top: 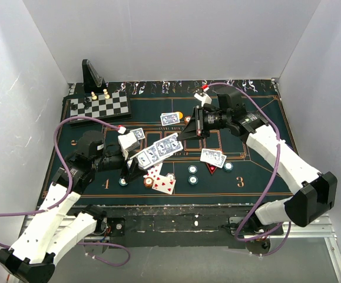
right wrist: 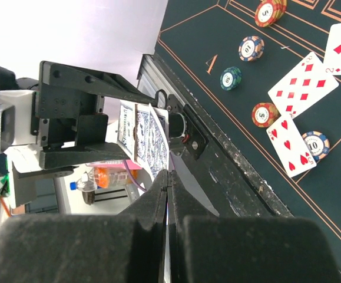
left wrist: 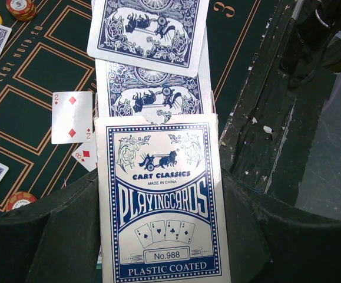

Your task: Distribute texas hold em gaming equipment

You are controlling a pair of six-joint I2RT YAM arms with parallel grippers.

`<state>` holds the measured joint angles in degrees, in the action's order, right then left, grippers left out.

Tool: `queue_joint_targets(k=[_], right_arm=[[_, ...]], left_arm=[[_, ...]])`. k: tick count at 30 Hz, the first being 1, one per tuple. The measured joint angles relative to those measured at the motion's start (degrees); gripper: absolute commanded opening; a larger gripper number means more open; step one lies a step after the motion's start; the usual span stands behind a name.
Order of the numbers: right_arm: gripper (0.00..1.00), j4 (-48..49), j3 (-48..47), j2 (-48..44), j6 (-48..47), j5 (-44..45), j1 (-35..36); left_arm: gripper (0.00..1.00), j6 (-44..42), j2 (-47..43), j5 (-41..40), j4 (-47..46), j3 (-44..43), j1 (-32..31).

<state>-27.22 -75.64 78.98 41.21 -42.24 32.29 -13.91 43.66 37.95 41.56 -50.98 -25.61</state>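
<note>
My left gripper (top: 133,162) is gripping a blue-and-white playing card box (left wrist: 161,206), held above the green felt. Blue-backed cards (left wrist: 152,88) stick out of the box's open end. My right gripper (top: 184,134) is shut on the far end of the outermost card (left wrist: 149,29). In the right wrist view that card shows edge-on (right wrist: 156,141) between my closed fingertips (right wrist: 168,177). Face-up red cards (top: 163,183) lie near the front edge. Face-down pairs lie at the centre back (top: 171,119) and right (top: 213,157). Chips (top: 192,170) and a red triangle marker (top: 211,168) lie between them.
A chessboard with pawns (top: 99,106) and a black angled stand (top: 92,75) sit at the back left. More chips lie at the front left (top: 123,181) and right (top: 228,165). White walls enclose the table on three sides.
</note>
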Motion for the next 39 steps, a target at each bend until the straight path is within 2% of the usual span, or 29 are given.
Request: queue_joint_targets(k=[20,31,39], right_arm=[[0.01,21.4,7.8,-1.7,17.3,-9.0,-5.9],[0.01,23.3,9.2,-0.5,19.5,-9.2,-6.4],[0.01,28.4,9.9,1.0,23.2,-9.6,-8.0]], left_arm=[[0.00,0.0,-0.5,0.0,0.0,0.0,0.0],[0.00,-0.2,-0.7,0.0,0.4,0.0,0.0],[0.00,-0.2,-0.7,0.0,0.4,0.0,0.0]])
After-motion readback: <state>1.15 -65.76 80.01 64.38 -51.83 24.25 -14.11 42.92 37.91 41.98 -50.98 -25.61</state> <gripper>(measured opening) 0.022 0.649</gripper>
